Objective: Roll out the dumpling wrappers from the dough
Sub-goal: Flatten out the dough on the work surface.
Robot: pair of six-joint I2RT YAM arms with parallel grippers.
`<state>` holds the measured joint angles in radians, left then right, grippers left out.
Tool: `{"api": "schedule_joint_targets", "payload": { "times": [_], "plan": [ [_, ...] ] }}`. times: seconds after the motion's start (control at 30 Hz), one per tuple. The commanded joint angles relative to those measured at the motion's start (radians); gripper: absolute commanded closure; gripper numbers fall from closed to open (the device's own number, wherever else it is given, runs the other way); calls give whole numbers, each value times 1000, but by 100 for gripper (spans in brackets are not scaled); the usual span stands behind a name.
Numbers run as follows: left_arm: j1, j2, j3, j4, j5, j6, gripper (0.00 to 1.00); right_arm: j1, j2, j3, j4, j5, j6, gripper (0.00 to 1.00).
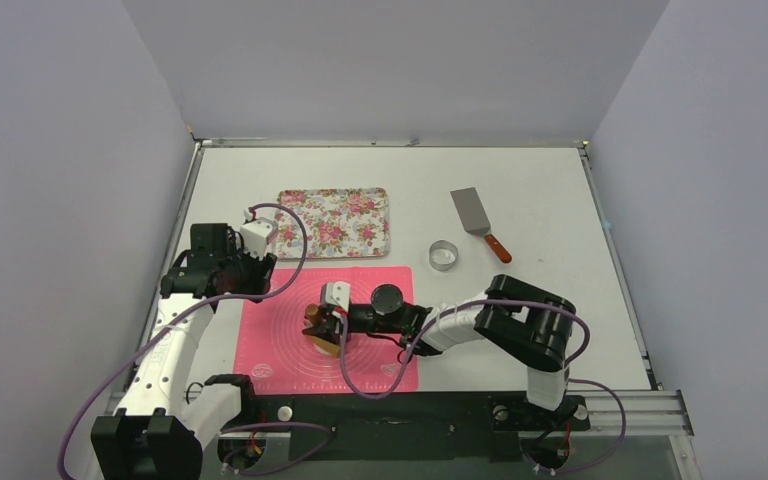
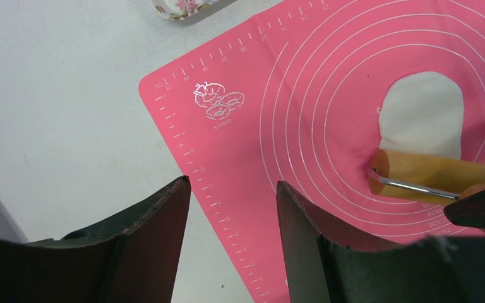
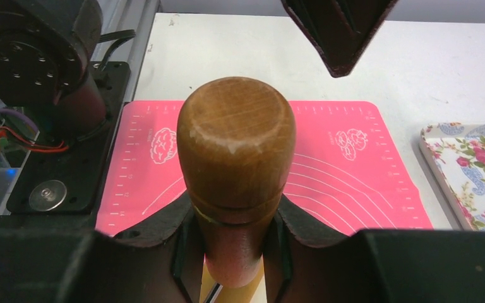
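pink mat (image 1: 280,345) lay on a white table (image 1: 530,190); right gripper (image 3: 233,246) clenched a wooden roller (image 2: 439,175) touching flat dough (image 2: 423,113); left gripper (image 2: 232,192) hung released, jaws apart.

My mat (image 2: 227,164) was pink with white rings and ruler marks, the dough (image 2: 423,113) white. The tray (image 1: 333,222) bore red roses; my roller handle (image 3: 237,145) was brown.
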<state>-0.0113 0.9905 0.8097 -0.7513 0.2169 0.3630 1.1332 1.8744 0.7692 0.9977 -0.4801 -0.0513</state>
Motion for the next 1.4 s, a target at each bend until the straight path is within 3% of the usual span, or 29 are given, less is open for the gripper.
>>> {"api": "schedule_joint_targets", "payload": {
  "times": [0.0,0.4,0.83,1.17,1.37],
  "plan": [
    [6,-16,45,20,18,14,50,-71,33,-29,-281,52,-87,100],
    [6,-9,54,22,16,17,49,-112,70,-37,-334,160,-158,100],
    [32,-14,54,21,13,18,49,29,62,-79,-279,-33,-91,100],
    [35,-17,63,20,16,16,49,21,100,-29,-219,-184,22,100],
    [36,-18,66,22,14,15,49,12,161,17,-154,-117,74,100]
  ]
}}
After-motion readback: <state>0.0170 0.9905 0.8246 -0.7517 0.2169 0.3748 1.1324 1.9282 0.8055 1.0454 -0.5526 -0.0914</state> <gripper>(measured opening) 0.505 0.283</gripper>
